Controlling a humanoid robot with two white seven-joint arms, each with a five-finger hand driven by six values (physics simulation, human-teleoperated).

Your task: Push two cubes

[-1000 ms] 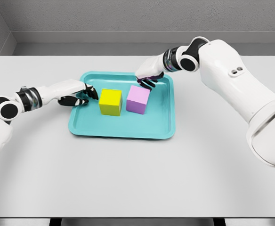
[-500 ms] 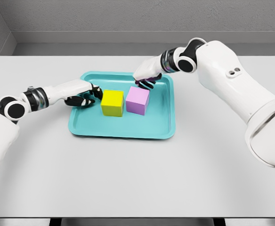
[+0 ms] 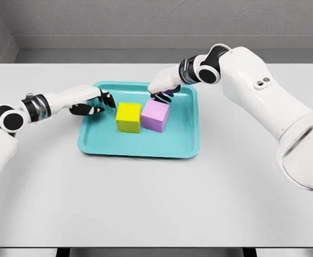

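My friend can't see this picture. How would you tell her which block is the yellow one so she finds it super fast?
Look for the teal tray in the middle of the white table. Two cubes sit side by side inside it. The yellow cube is the left one, on the side of the left robot hand, and its bright yellow colour sets it apart from the purple cube beside it.

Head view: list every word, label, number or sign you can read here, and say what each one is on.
None: no readable text shows anywhere.
Yellow cube: plain faces, no marking.
Purple cube: plain faces, no marking.
Teal tray: no label or brand.
Table: bare grey surface, no print.
Right arm: two small dark dots on the white shell, not letters or numbers.
Left robot hand and right robot hand: no marking.
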